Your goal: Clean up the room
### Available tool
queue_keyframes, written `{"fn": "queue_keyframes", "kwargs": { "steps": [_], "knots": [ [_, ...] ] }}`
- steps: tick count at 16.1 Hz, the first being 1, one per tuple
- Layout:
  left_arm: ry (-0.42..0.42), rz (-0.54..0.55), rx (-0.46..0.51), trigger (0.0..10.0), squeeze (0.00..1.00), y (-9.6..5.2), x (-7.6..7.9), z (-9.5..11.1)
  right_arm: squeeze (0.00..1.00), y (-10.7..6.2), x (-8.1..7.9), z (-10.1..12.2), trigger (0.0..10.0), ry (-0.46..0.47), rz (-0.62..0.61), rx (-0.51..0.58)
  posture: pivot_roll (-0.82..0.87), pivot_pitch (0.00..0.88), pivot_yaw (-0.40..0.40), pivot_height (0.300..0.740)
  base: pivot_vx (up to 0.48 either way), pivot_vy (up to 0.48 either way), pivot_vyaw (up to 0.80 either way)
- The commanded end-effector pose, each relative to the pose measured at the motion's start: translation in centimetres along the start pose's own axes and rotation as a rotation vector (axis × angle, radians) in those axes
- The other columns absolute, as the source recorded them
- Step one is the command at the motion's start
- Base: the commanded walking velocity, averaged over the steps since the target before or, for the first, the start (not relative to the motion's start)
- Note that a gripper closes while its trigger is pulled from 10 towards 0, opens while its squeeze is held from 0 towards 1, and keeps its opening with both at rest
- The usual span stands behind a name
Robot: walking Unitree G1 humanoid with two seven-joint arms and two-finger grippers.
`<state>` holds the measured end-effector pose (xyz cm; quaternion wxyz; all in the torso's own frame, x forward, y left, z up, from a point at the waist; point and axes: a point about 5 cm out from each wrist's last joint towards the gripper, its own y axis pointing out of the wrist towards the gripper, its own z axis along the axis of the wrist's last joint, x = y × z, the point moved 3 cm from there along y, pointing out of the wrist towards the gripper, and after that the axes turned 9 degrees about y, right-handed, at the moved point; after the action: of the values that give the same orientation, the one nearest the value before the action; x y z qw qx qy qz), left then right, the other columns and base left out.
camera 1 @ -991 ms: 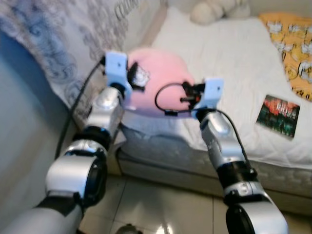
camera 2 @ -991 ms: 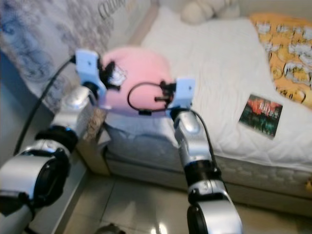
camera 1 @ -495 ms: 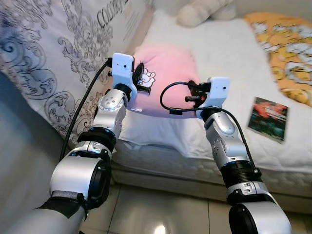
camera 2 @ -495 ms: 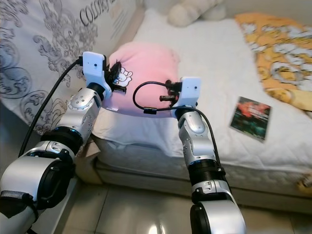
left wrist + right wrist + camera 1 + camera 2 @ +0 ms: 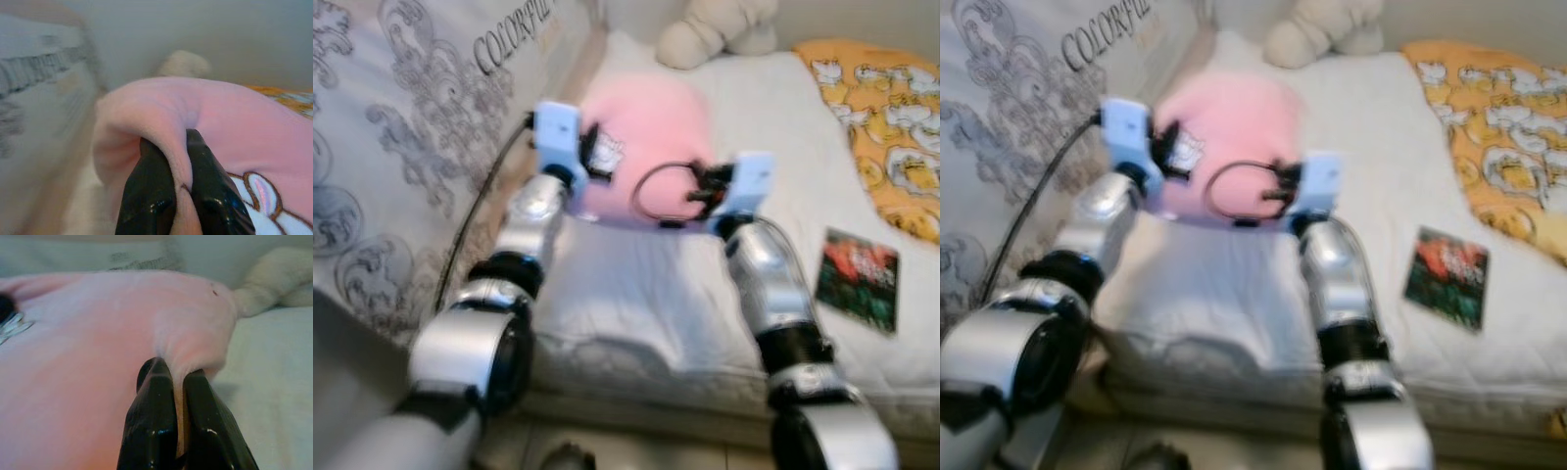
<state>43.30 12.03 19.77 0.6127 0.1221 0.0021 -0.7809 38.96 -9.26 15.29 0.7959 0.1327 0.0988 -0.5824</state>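
Step in hand: a soft pink plush pillow with a white rabbit print (image 5: 646, 127) is judged to be carried over the white quilted mattress (image 5: 636, 294), toward the end where the cream plush toy (image 5: 710, 29) lies.
Left gripper (image 5: 180, 161): a fold of the pink edge is pinched between the two black fingers, which are clamped tight on it; the rabbit print is seen just beside the fingertips.
Right gripper (image 5: 177, 382): the opposite edge of the pillow is nipped between its closed fingers, with the fabric bunched above them.
Pillow relative to the grippers: it is stretched between both, ahead of the wrists, and hangs beyond the fingertips over the mattress.
Doing it well: both pinches should be kept level and equally firm so the thin folds are not pulled free; the pillow should be lowered flat before either grip is let go.
Nearby: a dark glossy book (image 5: 857, 279) lies well apart on the right gripper's outer side; an orange patterned blanket (image 5: 886, 108) lies farther that way.
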Motion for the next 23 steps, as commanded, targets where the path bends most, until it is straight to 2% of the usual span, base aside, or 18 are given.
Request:
{"fn": "queue_keyframes", "kwargs": {
  "steps": [1, 3, 4, 5, 6, 8, 9, 11, 12, 13, 14, 15, 17, 18, 19, 20, 22, 23],
  "knots": [
    [-0.002, 0.004, 0.037, 10.0, 0.00, 0.5, 0.5, 1.2, 0.00, -0.2, 1.3, 0.5, 0.0, -0.012, -0.027, 0.001, 0.01, 0.000, 0.002, 0.740, 0.480, 0.000, 0.00],
    [-0.013, 0.029, 0.008, 10.0, 0.00, 0.6, 0.7, 0.8, 0.00, 0.4, 1.7, -0.3, 0.0, -0.054, 0.000, -0.075, 0.01, 0.000, -0.049, 0.740, 0.480, 0.000, 0.00],
    [0.001, 0.076, -0.030, 10.0, 0.00, 0.5, 0.1, 0.1, 0.00, 0.9, 2.0, -1.4, 0.0, -0.087, 0.004, -0.151, 0.01, 0.000, -0.071, 0.740, 0.480, 0.000, 0.00],
    [0.018, 0.116, -0.055, 10.0, 0.00, 0.3, -0.4, -0.3, 0.00, 1.2, 1.4, -2.2, 5.6, -0.095, 0.067, -0.216, 0.01, 0.025, -0.093, 0.740, 0.000, 0.000, 0.00],
    [0.032, 0.162, -0.097, 10.0, 0.00, 0.1, -1.1, -1.0, 0.00, 1.6, -0.3, -2.6, 10.0, -0.040, 0.174, -0.250, 0.01, 0.052, -0.116, 0.740, 0.000, 0.000, 0.00],
    [0.031, 0.256, -0.167, 10.0, 0.00, -0.4, -3.1, -1.9, 0.00, 2.7, -1.8, -2.4, 10.0, -0.153, 0.190, -0.268, 0.01, 0.089, -0.143, 0.740, 0.000, 0.000, 0.00],
    [0.053, 0.268, -0.165, 10.0, 0.00, -0.4, -3.5, -1.7, 0.00, 2.9, -2.1, -2.4, 10.0, -0.161, 0.190, -0.269, 0.02, 0.098, -0.151, 0.740, 0.000, 0.000, 0.00],
    [0.140, 0.342, -0.166, 10.0, 0.00, -1.0, -6.2, -1.3, 0.00, 3.3, -4.5, -3.4, 10.0, -0.174, 0.233, -0.302, 0.04, 0.128, -0.172, 0.740, 0.000, 0.000, 0.00],
    [0.147, 0.370, -0.169, 10.0, 0.00, -1.3, -7.0, -1.4, 0.00, 3.3, -5.1, -3.6, 10.0, -0.169, 0.245, -0.308, 0.04, 0.133, -0.174, 0.740, 0.000, 0.000, 0.00],
    [0.187, 0.428, -0.177, 10.0, 0.00, -2.0, -8.5, -1.6, 0.00, 3.3, -5.8, -4.0, 10.0, -0.165, 0.260, -0.318, 0.06, 0.144, -0.182, 0.740, 0.000, 0.000, 0.00],
    [0.202, 0.484, -0.187, 10.0, 0.00, -2.8, -9.7, -2.0, 0.00, 3.2, -6.2, -4.3, 10.0, -0.159, 0.268, -0.320, 0.07, 0.152, -0.188, 0.740, 0.000, 0.000, 0.00],
    [0.215, 0.503, -0.189, 10.0, 0.00, -3.3, -10.2, -2.3, 0.00, 3.1, -6.2, -4.6, 10.0, -0.169, 0.266, -0.329, 0.08, 0.153, -0.193, 0.740, 0.000, 0.000, 0.00],
    [0.175, 0.460, -0.262, 10.0, 0.00, -4.2, -8.5, -5.2, 0.00, 2.0, -5.2, -6.5, 10.0, -0.241, 0.263, -0.400, 0.09, 0.160, -0.209, 0.740, 0.000, 0.000, 0.00],
    [0.168, 0.452, -0.276, 10.0, 0.00, -4.4, -8.2, -5.7, 0.00, 1.8, -5.0, -6.8, 10.0, -0.256, 0.261, -0.413, 0.09, 0.161, -0.210, 0.740, 0.000, 0.000, 0.00],
    [0.160, 0.429, -0.281, 10.0, 0.00, -4.4, -6.6, -6.4, 0.00, 1.2, -3.5, -7.4, 10.0, -0.302, 0.224, -0.443, 0.09, 0.162, -0.211, 0.740, 0.000, 0.000, 0.00],
    [0.151, 0.429, -0.279, 10.0, 0.00, -4.3, -6.2, -6.5, 0.00, 1.1, -2.8, -7.4, 10.0, -0.305, 0.201, -0.450, 0.09, 0.162, -0.211, 0.740, 0.000, 0.000, 0.00],
    [0.211, 0.419, -0.294, 10.0, 0.00, -4.4, -5.9, -6.7, 0.00, 0.6, -2.0, -8.0, 10.0, -0.312, 0.174, -0.476, 0.07, 0.157, -0.210, 0.740, 0.000, 0.000, 0.00],
    [0.258, 0.430, -0.284, 10.0, 0.00, -4.0, -6.8, -5.8, 0.00, 0.3, -2.0, -8.5, 10.0, -0.313, 0.178, -0.487, 0.07, 0.152, -0.204, 0.740, 0.000, 0.000, 0.00]
  ]
}}
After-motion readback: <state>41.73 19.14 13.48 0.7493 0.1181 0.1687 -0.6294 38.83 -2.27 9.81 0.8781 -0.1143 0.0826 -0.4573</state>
